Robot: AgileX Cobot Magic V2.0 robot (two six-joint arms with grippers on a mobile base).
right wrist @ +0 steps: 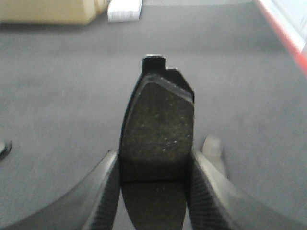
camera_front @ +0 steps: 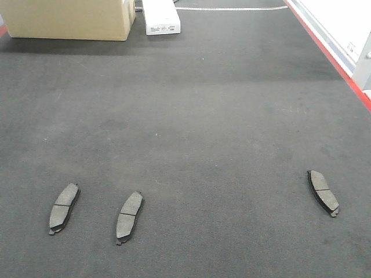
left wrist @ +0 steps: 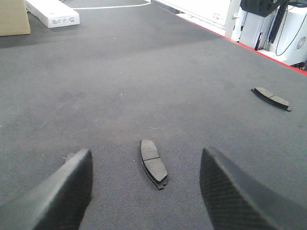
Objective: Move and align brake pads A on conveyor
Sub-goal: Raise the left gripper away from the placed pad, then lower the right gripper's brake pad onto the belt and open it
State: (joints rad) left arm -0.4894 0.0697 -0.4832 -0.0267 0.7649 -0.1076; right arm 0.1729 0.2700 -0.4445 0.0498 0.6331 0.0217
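Observation:
Three brake pads A lie flat on the dark conveyor (camera_front: 203, 116): one at the left (camera_front: 64, 207), one beside it (camera_front: 130, 216), and one apart at the right (camera_front: 323, 192). Neither gripper shows in the front view. My left gripper (left wrist: 146, 155) is open, its fingers spread wide either side of a pad (left wrist: 153, 165) lying just ahead on the belt. Another pad (left wrist: 271, 98) lies far to the right. My right gripper (right wrist: 154, 158) is shut on a fourth pad (right wrist: 158, 120), held lengthwise and pointing away. A blurred pad (right wrist: 213, 151) lies behind its right finger.
A cardboard box (camera_front: 69, 17) and a white carton (camera_front: 160, 17) stand at the belt's far end. A red strip (camera_front: 330, 55) runs along the right edge, with pale framework beyond it. Equipment and cables (left wrist: 273, 19) stand past that edge.

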